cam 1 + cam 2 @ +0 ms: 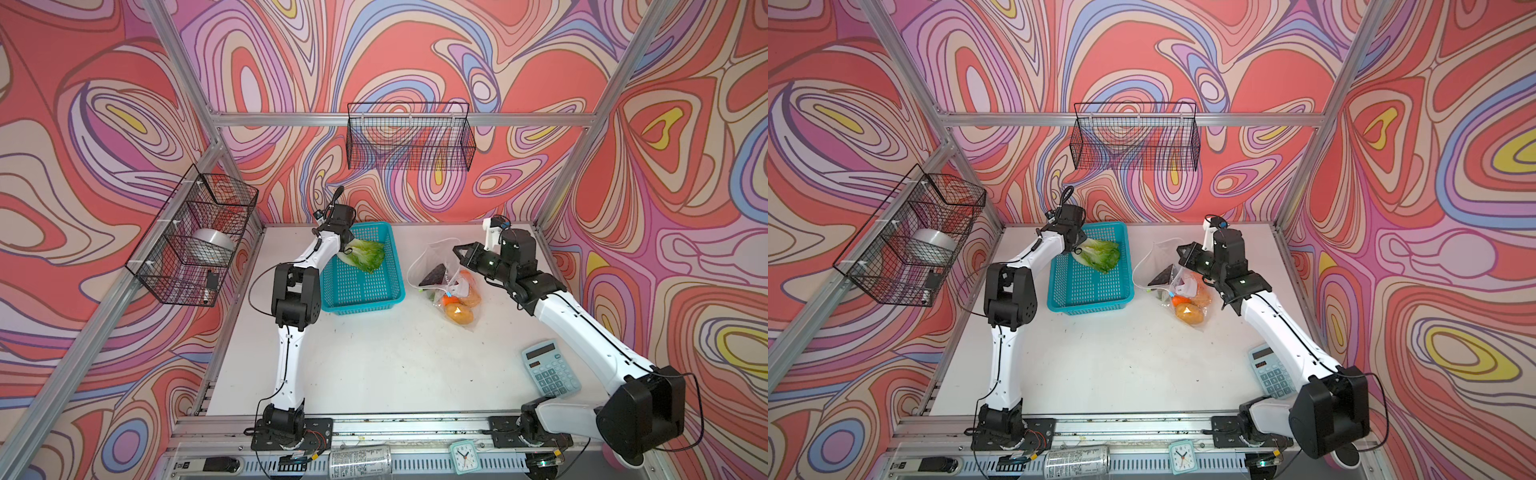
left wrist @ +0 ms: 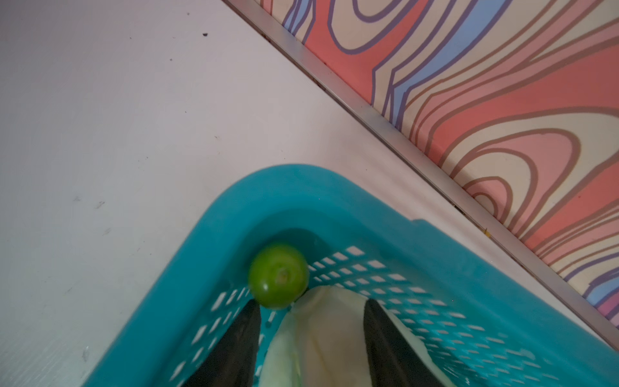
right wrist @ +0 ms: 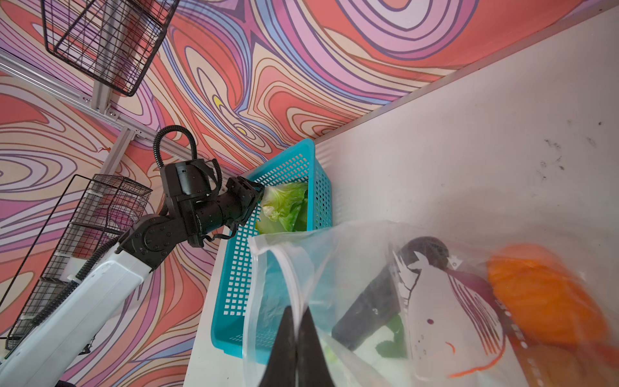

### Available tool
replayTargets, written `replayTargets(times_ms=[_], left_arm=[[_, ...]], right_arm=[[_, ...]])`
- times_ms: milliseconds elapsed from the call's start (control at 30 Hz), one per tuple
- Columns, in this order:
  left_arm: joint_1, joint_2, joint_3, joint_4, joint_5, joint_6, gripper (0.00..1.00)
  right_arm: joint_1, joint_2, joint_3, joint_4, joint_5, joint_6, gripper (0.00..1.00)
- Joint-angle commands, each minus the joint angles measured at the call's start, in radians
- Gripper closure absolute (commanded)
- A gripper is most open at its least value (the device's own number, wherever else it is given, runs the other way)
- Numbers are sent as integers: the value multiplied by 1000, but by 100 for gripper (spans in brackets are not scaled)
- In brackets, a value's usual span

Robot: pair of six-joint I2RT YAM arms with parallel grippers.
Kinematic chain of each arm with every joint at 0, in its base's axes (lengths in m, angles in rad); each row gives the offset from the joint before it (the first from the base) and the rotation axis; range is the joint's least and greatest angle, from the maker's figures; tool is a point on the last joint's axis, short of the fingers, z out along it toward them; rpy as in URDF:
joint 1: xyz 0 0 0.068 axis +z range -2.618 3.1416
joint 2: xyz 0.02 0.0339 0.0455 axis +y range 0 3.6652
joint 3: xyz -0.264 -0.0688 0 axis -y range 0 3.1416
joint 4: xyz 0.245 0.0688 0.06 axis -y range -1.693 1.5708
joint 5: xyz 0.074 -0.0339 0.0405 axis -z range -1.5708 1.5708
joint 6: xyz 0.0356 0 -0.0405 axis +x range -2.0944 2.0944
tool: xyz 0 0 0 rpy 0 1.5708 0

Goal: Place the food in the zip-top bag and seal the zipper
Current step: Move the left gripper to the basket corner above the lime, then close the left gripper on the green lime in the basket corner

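The green-white cabbage (image 1: 365, 254) (image 1: 1100, 255) lies in the teal mesh basket (image 1: 361, 291) (image 2: 234, 214). My left gripper (image 1: 347, 248) (image 2: 311, 303) is open. Its fingers straddle the cabbage's white stem (image 2: 321, 335), with a thin gap on one side. A small green round piece (image 2: 278, 280) sits in the basket corner just past the fingertips. My right gripper (image 1: 457, 249) (image 3: 296, 310) is shut on the mouth edge of the clear zip-top bag (image 1: 432, 266) (image 3: 335, 254), at the zipper strip (image 3: 284, 264). Inside are a dark eggplant (image 3: 368, 301), an orange pumpkin (image 3: 542, 295) and a tan potato (image 1: 459, 313).
A light-blue calculator (image 1: 550, 368) lies near the right arm's base. Black wire baskets hang on the back wall (image 1: 409, 137) and the left wall (image 1: 191, 237). A can (image 1: 359, 461) and a small clock (image 1: 463, 457) lie on the front rail.
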Motion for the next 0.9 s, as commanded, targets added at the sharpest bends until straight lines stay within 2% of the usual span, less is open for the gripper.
replayTargets(times_ms=[0, 67, 200, 333, 433, 500, 600, 700, 767, 867], left_arm=[[6, 28, 20, -12, 12, -17, 49], [6, 28, 16, -12, -7, -19, 49], [6, 20, 5, -10, -62, -45, 40], [6, 8, -26, 10, -131, -108, 44], [6, 19, -29, 55, -121, -93, 46], [6, 34, -18, 93, -76, -54, 52], [6, 51, -13, 141, 9, 1, 69], [6, 46, -36, 193, 90, 46, 79], [2, 28, -66, 207, 130, 68, 81], [-10, -16, -121, 256, 127, 107, 81]], right_arm=[[1, 20, 34, -7, 18, -17, 100], [1, 28, 37, -6, 15, -18, 100], [1, 35, 42, -12, 16, -24, 100], [1, 42, 46, -18, 17, -30, 100], [1, 41, 46, -22, 19, -34, 100], [1, 39, 48, -27, 23, -40, 100], [1, 34, 50, -37, 32, -49, 100], [1, 32, 46, -37, 35, -50, 100], [1, 33, 44, -31, 31, -46, 100], [1, 38, 43, -25, 26, -42, 100]])
